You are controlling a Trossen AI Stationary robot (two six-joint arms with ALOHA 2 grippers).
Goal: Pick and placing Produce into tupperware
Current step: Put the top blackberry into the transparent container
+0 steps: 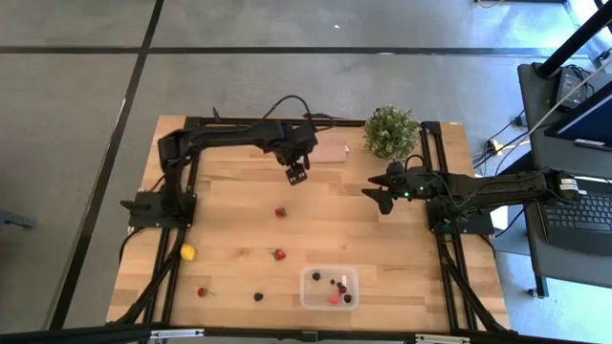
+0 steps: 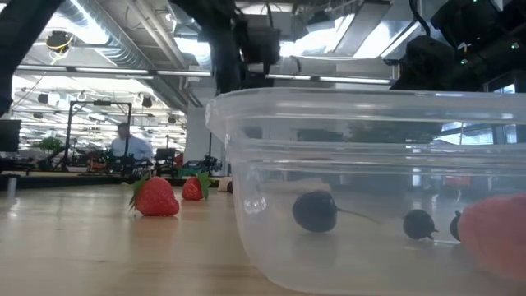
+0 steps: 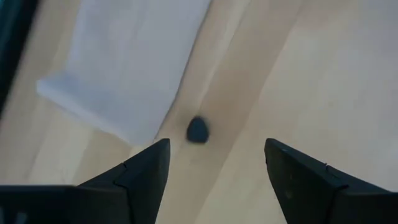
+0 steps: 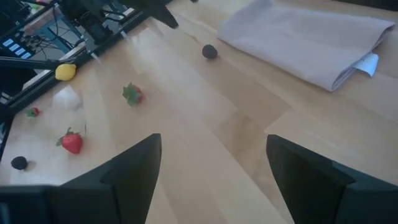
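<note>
Grey floor (image 1: 76, 115) (black seams), ceiling lights (image 2: 99, 74)

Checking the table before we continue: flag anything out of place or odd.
Nothing is spilled or damaged. The tub sits upright with some fruit inside; the rest is loose on the table: a lemon at the left edge, strawberries mid-table, and a dark berry beside the sheet, under the left claw.

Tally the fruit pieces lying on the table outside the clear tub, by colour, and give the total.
red strawberries: 3
dark berries: 2
yellow lemon: 1
Total: 6
</note>
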